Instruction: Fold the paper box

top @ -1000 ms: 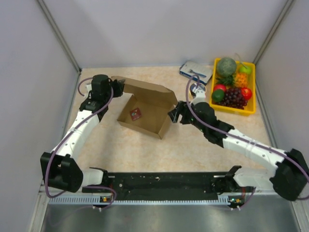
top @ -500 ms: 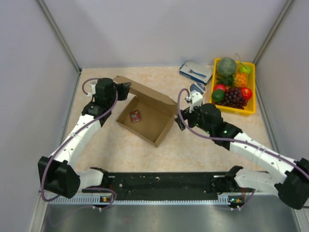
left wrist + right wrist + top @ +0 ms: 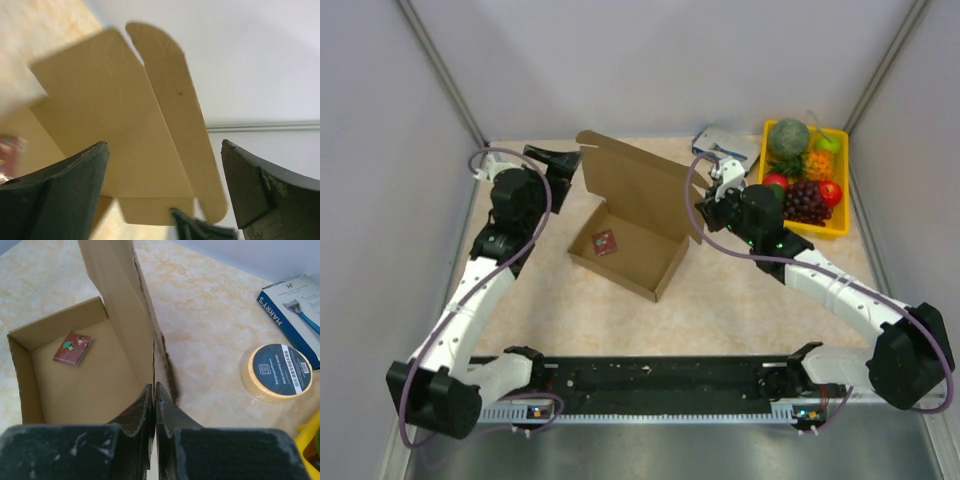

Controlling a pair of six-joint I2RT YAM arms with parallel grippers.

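Observation:
The paper box (image 3: 638, 262) is a brown cardboard tray in the middle of the table, with its lid (image 3: 642, 186) standing upright at the far side. My right gripper (image 3: 703, 213) is shut on the lid's right edge; in the right wrist view the fingers (image 3: 154, 387) pinch the cardboard edge of the box (image 3: 85, 375). My left gripper (image 3: 560, 160) stands open just off the lid's left end. From the left wrist its wide jaws (image 3: 165, 150) frame the lid (image 3: 125, 125) without touching it. A small red card (image 3: 604, 241) lies inside the box.
A yellow tray (image 3: 838, 228) of toy fruit stands at the back right. A blue-and-white carton (image 3: 723, 141) lies beside it, and a tape roll (image 3: 277, 372) sits just right of my right gripper. Grey walls close in the table on three sides.
The lid has swung up from slanting to upright. My left gripper let go of it and opened. My right gripper moved in and shut on the lid's right edge.

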